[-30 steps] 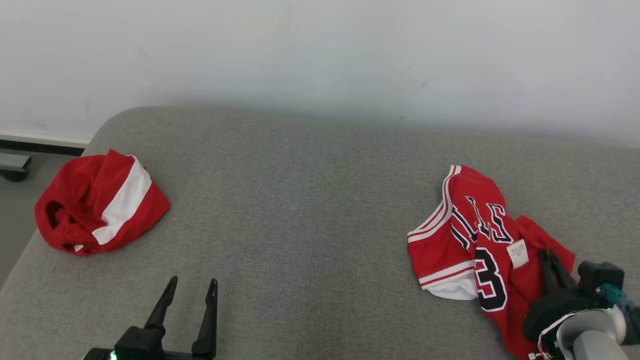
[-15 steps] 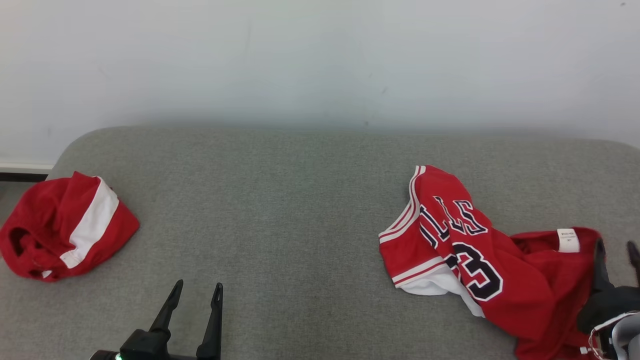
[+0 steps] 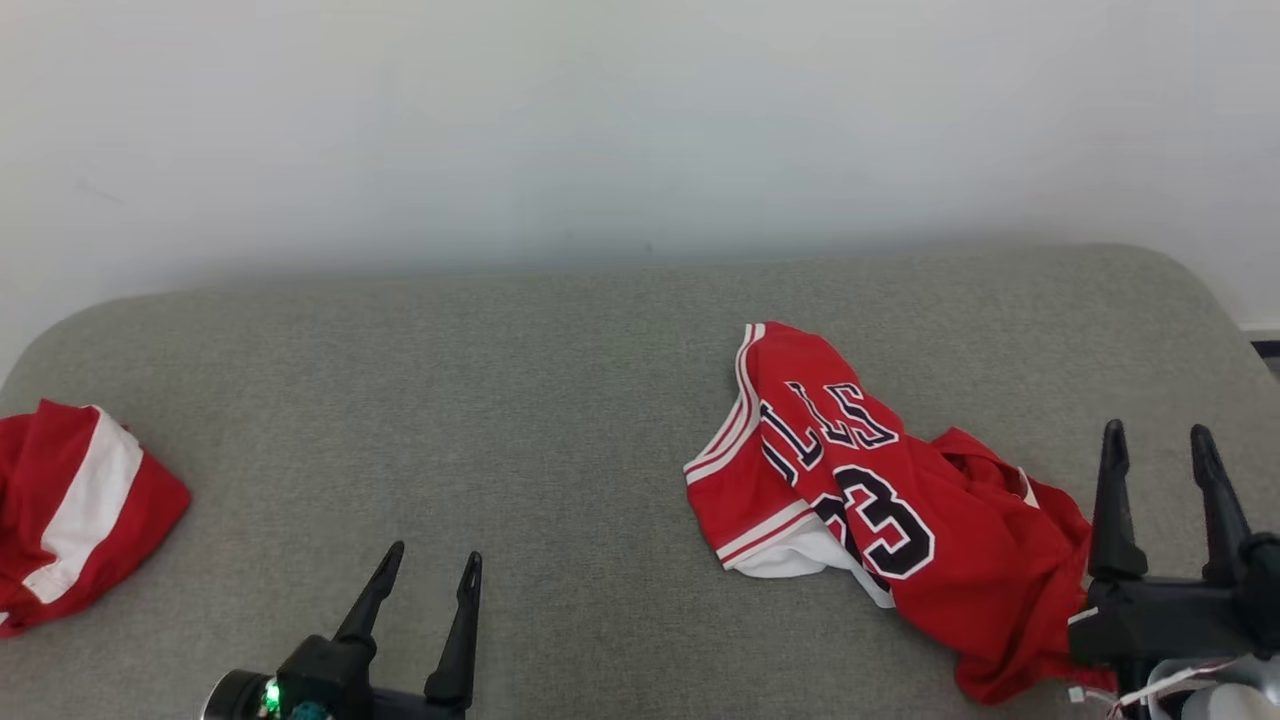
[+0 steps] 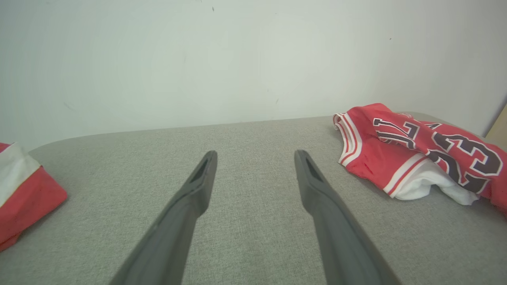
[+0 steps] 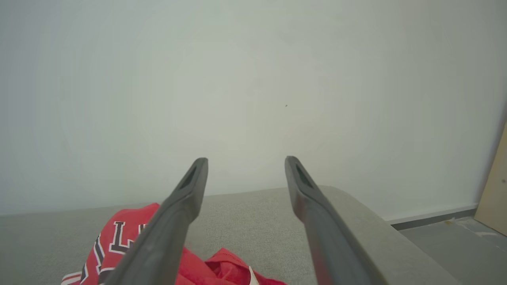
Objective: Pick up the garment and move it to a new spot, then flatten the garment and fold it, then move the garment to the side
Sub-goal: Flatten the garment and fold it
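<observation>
The garment is a red basketball jersey (image 3: 880, 500) with white trim and a dark "23". It lies crumpled on the right part of the grey cushion (image 3: 550, 400), and it also shows in the left wrist view (image 4: 416, 146) and low in the right wrist view (image 5: 130, 253). My right gripper (image 3: 1155, 430) stands open just right of the jersey's lower right end, fingers (image 5: 178, 206) bare and lifted off the cloth. Near the front edge, left of centre, my left gripper (image 3: 433, 553) is open with nothing between its fingers (image 4: 190, 198).
A second red garment with a white band (image 3: 70, 520) is bunched at the cushion's far left. A pale wall (image 3: 640, 120) backs the cushion. The cushion's rounded right end drops to grey floor (image 5: 455, 237), where a beige board (image 5: 495, 190) stands.
My right gripper has opened and let go of the jersey, which now lies more spread out. The head view has swung to the right, so everything sits further left in it.
</observation>
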Motion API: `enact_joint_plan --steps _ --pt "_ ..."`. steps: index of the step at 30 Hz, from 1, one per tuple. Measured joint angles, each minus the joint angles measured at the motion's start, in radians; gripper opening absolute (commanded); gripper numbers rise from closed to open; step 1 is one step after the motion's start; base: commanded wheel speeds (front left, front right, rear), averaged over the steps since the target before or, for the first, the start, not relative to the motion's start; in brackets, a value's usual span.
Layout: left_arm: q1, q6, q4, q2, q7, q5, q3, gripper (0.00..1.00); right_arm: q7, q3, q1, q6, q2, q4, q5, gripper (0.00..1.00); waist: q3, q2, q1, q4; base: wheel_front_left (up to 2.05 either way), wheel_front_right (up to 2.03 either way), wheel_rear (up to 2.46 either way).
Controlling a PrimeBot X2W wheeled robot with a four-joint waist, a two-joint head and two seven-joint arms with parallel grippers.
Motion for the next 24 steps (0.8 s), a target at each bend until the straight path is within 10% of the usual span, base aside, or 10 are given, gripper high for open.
enact_joint_plan --steps 24 --pt "-0.429 -0.033 0.474 -0.058 0.179 -0.231 -0.298 1.00 0.000 0.127 0.103 0.000 0.081 -0.050 0.047 1.00 0.104 0.0000 0.0001 -0.235 0.00 0.00 0.00"
